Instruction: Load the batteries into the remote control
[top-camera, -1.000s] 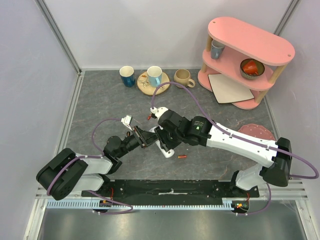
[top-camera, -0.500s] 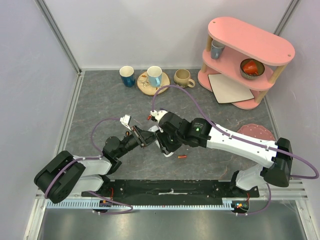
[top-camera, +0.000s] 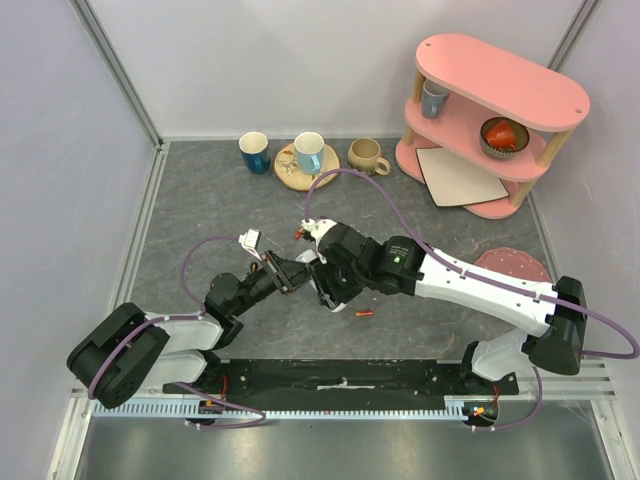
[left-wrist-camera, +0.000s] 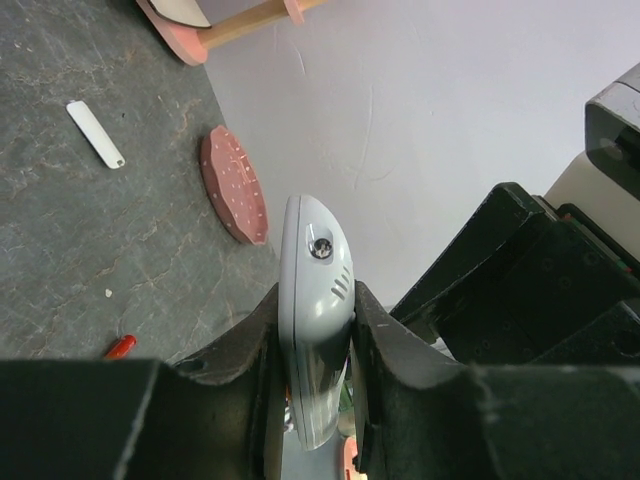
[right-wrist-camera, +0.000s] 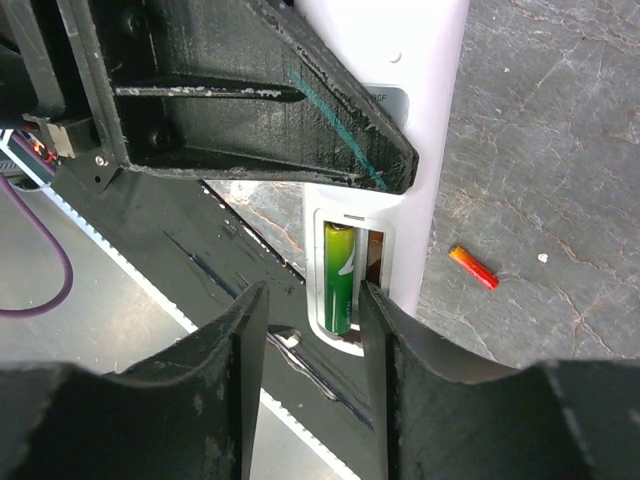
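Grey stone-patterned tabletop (top-camera: 200, 220) is lying under both arms; the left gripper (left-wrist-camera: 318, 335) is clamping the white remote control (left-wrist-camera: 315, 280) by its sides; the right gripper (right-wrist-camera: 312, 315) is hovering half-parted, gripping nothing, its fingers straddling a green battery (right-wrist-camera: 338, 280) sitting in the remote's compartment; a red-orange battery (right-wrist-camera: 473, 267) is lying nearby, beside that gripper.

You have even, diffuse light in every view; soft shadows under the arms (top-camera: 470, 285) in the top view. Bottom of both wrist frames: fingers (left-wrist-camera: 235, 365) soft, out of focus. table (left-wrist-camera: 90, 260) sharp, remote control (right-wrist-camera: 430, 120) nearly blown out.
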